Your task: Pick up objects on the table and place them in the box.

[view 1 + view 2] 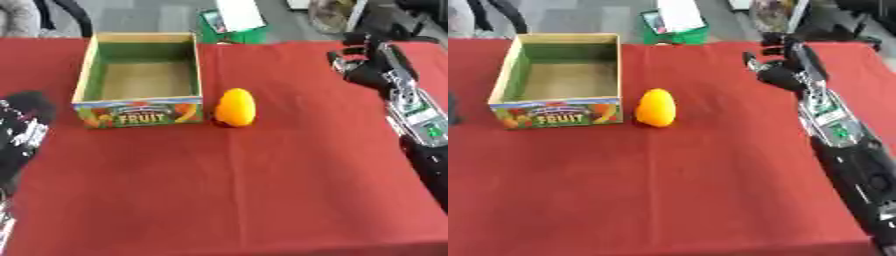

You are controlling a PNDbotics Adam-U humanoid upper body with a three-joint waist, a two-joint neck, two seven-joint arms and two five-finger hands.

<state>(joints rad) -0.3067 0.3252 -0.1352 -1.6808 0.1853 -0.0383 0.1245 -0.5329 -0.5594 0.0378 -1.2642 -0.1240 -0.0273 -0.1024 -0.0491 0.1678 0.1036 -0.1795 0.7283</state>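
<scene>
Red cloth covers the table. An orange egg-shaped fruit stands upright just beside the near right corner of the empty FRUIT box. Right hand hovers near the far right edge, fingers open, holding nothing. Approach from the right, avoiding tipping the fruit. Left hand: finger state indeterminate.

This looks like a robot lab or test room rather than a home. The bench is covered edge to edge in a plain red cloth, laid out as a staged work area with a printed cardboard fruit box on it. Beyond the far edge lies a bare grey floor, where a green box with a white sheet on top sits. Dark chair or stand legs show at the far left.
</scene>
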